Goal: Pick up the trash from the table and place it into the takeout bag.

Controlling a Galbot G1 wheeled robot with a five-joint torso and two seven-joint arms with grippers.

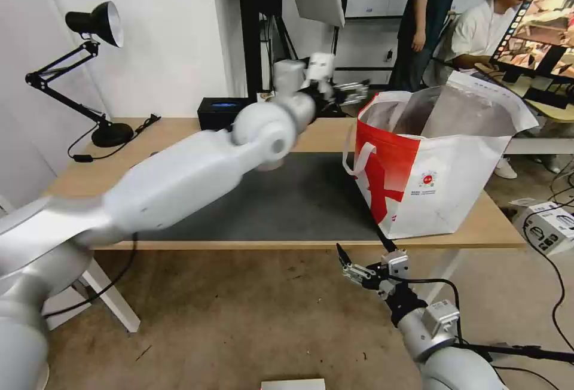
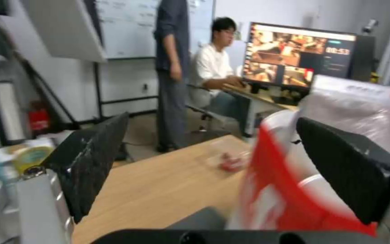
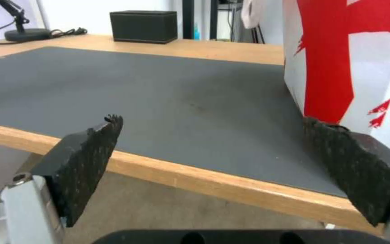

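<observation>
Two tools are seen spread wide and empty: the right tool is held low before the counter, the left tool raised beside the takeout bag; beyond, a clamshell tray is seen on the wood.

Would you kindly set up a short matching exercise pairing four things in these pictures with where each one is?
Things:
1. takeout bag
2. left gripper
3. right gripper
4. clamshell tray

Places:
A. below the table's near edge, open
B. raised near the bag's back corner, open
C. on bare wood beyond the bag
D. upright at the right end of the table

Pairs: 1-D, 2-B, 3-A, 4-C
</observation>
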